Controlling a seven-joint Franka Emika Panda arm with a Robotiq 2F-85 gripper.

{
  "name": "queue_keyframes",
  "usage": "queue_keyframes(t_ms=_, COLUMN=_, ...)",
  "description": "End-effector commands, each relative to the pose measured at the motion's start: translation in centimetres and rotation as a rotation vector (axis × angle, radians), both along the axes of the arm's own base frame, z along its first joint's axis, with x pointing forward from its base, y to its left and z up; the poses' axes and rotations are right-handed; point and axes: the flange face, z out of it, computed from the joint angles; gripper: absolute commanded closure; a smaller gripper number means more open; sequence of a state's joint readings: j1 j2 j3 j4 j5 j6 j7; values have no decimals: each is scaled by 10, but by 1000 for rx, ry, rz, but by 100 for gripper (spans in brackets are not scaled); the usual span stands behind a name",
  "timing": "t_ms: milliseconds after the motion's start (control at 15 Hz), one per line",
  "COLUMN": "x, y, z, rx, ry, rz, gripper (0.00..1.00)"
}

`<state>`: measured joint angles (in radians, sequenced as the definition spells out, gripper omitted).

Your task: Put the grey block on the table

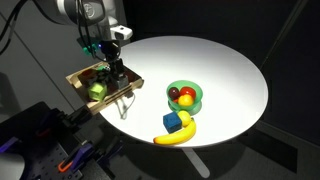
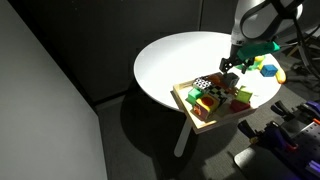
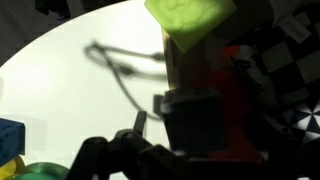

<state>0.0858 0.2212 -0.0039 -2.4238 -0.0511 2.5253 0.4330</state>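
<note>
The grey block (image 3: 205, 125) fills the middle of the wrist view as a dark cube between my jaws, in front of a red toy (image 3: 232, 75). My gripper (image 3: 200, 130) is open; one finger shows at the block's left and the other is hidden in shadow. In both exterior views the gripper (image 1: 116, 72) (image 2: 230, 68) is above the wooden tray (image 1: 80, 80) (image 2: 185, 98) at the edge of the round white table (image 1: 215, 60) (image 2: 175, 55). The block itself is small but can be made out there.
The tray holds several toys, among them a green one (image 1: 97, 90) (image 3: 190, 15) and a checkered piece (image 2: 203, 84). A green bowl of fruit (image 1: 185, 96), a blue cube (image 1: 175, 121) and a banana (image 1: 178, 136) sit near the table's front edge. A thin cable (image 1: 125, 102) lies beside the tray.
</note>
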Motion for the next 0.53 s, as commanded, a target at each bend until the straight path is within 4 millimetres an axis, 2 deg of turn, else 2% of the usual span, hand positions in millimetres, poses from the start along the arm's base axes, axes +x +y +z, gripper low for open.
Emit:
queue_keyframes(t_ms=0, x=7, y=1, z=-6, rx=-24, ry=4, rz=-9, gripper=0)
queue_keyframes(t_ms=267, x=7, y=0, z=-12, rx=-30, ry=13, rz=-8, gripper=0)
queue_keyframes(t_ms=333, x=7, y=0, z=-13, rx=-32, ry=13, rz=-8, gripper=25)
queue_keyframes(t_ms=400, x=8, y=0, z=-14, rx=-33, ry=14, rz=-8, gripper=25)
queue_keyframes(t_ms=467, x=8, y=1, z=-13, rx=-34, ry=13, rz=-8, gripper=34)
